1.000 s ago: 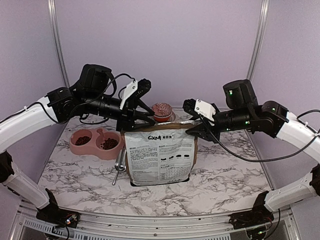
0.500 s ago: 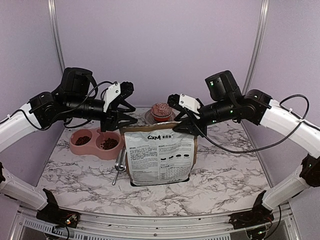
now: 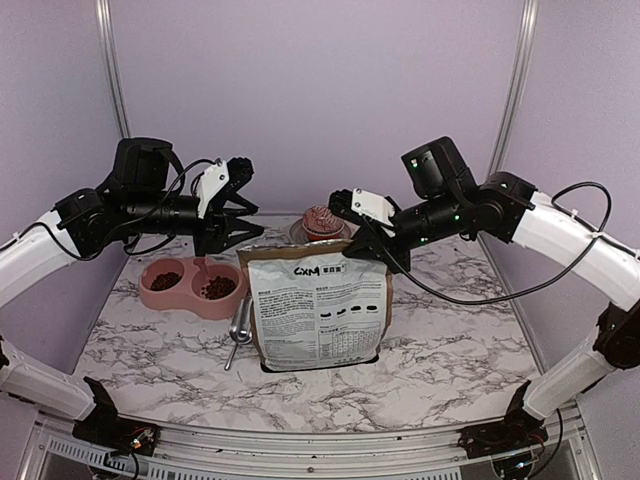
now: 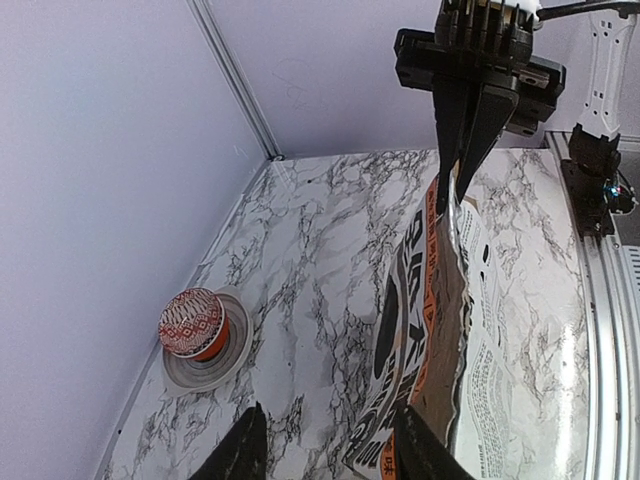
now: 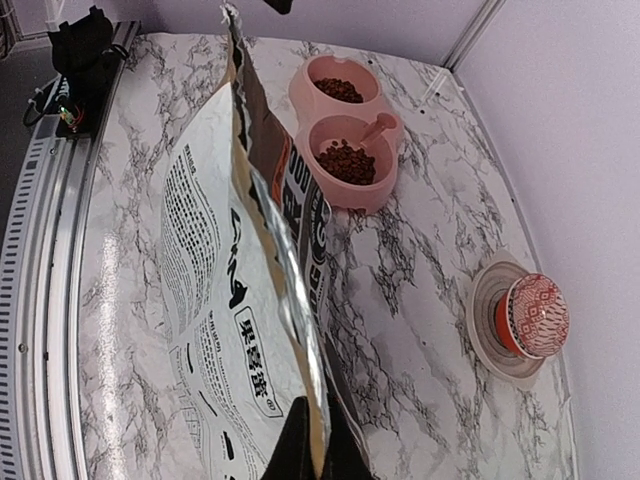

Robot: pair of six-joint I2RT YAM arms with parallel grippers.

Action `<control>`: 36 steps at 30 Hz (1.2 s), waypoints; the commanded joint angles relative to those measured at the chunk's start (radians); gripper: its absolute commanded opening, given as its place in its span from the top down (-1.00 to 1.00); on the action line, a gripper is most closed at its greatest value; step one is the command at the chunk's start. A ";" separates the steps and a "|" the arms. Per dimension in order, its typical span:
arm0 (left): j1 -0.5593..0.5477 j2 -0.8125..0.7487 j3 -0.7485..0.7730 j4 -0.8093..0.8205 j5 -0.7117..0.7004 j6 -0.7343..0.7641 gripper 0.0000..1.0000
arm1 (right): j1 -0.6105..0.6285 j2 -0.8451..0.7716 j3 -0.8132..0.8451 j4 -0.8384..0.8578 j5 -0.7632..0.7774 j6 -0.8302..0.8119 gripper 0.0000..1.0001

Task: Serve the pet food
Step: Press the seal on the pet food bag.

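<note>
Marble table [image 3: 450,340], lilac walls: one printed bag [image 3: 320,315] stood upright, with one pink double bowl [image 3: 185,298] to its left.
Pet food [image 3: 217,287] lay in two heaps, one per bowl compartment. One cupcake [image 3: 322,222] stood behind the bag; one metal scoop [image 3: 240,325] lay just beside it. Right gripper [image 4: 452,190] was clamped on the bag's top edge. Left gripper [image 3: 245,222] hung above the bowl, fingers apart and empty. What appeared to be one pink scoop [image 5: 378,125] rested in the compartment nearer the bag.

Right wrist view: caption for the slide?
Right gripper shut on the top edge of the food bag, kibble in both wells of the pink bowl beyond.
</note>
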 commanded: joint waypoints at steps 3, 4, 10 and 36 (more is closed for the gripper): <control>0.017 -0.029 -0.025 0.061 0.011 0.004 0.12 | -0.001 -0.066 0.014 0.055 0.099 -0.020 1.00; 0.018 -0.031 -0.028 0.066 0.015 0.002 0.11 | 0.000 -0.071 0.015 0.057 0.104 -0.022 1.00; 0.019 -0.033 -0.023 0.085 0.145 -0.026 -0.22 | -0.037 -0.093 -0.002 0.071 0.106 -0.019 1.00; -0.140 0.280 0.242 -0.157 -0.018 -0.022 0.16 | -0.037 -0.154 -0.084 0.143 0.072 -0.014 1.00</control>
